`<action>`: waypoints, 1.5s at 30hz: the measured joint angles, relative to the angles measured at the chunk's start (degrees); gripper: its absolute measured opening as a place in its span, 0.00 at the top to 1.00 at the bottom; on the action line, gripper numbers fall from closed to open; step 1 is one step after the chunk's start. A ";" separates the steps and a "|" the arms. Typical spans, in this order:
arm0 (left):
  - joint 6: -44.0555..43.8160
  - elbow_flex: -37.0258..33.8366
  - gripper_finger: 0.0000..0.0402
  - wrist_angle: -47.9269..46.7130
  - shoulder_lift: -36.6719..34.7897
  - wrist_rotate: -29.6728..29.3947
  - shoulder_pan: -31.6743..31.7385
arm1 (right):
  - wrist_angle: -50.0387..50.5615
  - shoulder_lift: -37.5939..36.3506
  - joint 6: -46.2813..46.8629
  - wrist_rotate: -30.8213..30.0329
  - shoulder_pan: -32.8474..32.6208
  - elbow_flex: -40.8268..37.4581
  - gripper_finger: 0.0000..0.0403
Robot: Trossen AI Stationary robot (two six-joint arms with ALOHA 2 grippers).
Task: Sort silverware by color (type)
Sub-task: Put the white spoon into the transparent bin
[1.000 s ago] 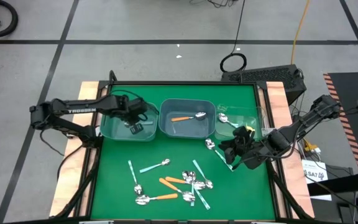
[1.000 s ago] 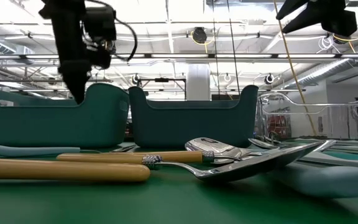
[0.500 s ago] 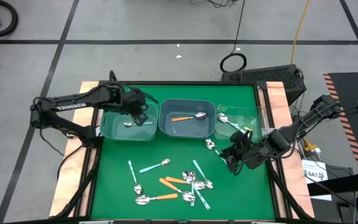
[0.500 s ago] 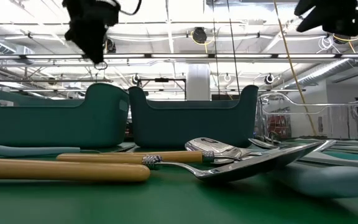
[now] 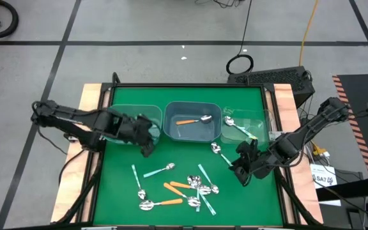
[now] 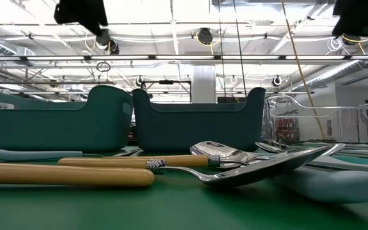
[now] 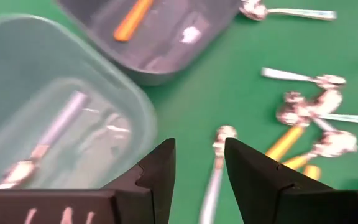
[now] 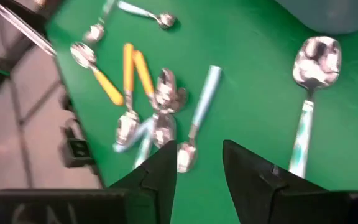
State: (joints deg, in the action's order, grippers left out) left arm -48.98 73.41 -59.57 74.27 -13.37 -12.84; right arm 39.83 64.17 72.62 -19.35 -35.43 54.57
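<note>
Spoons [image 5: 183, 190] are lying near us, between both arms. We are holding the left gripper [image 7: 196, 163] and right gripper [image 8: 199, 168] part-open and empty.

Shiny polished metal bowls on the spoons [image 5: 183, 189] at lower centre of the high view, with smooth plastic handles in orange, pale blue and teal. Translucent, slightly glossy plastic for the bins [image 5: 192, 121] along the upper middle. Matt green felt-like mat [image 5: 120, 185] over the table, bare pale wood [image 5: 72, 185] at its left and right edges. Matt black fingers [image 7: 160, 174] in the left wrist view.
</note>
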 joint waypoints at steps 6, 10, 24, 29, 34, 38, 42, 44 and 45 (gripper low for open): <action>-9.08 0.00 0.64 3.31 1.28 -0.36 -8.02 | 1.94 4.48 -3.56 -0.01 -0.10 0.00 0.69; -14.93 0.08 0.64 3.40 2.17 -1.43 -11.27 | 3.06 7.56 -2.24 0.00 -0.08 0.00 0.69; -14.50 -0.04 0.64 3.25 7.24 -5.35 -14.13 | 11.04 15.48 4.95 6.13 4.50 0.00 0.53; -14.09 -0.04 0.64 3.48 8.95 -6.13 -14.07 | 12.06 15.71 4.67 6.25 6.53 0.00 0.47; -11.74 -0.04 0.64 4.90 9.96 -7.27 -14.03 | 12.32 15.71 3.22 6.12 9.41 0.00 0.46; -9.58 -0.04 0.64 6.89 10.37 -9.33 -13.54 | 12.33 15.71 2.85 6.11 11.70 -0.01 0.46; -8.58 -0.04 0.64 7.01 10.29 -9.85 -12.66 | 11.49 15.90 2.12 6.17 13.33 -0.02 0.46; -8.18 -0.04 0.64 7.05 10.31 -9.84 -12.35 | 10.55 16.35 1.24 6.75 13.91 -0.02 0.46; -8.02 -0.04 0.64 7.11 10.31 -9.84 -12.12 | 10.36 16.62 0.71 7.52 14.11 -0.02 0.46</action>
State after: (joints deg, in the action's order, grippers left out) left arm -57.00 73.36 -52.46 84.58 -23.20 -24.96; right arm 50.20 80.79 73.33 -11.82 -21.31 54.54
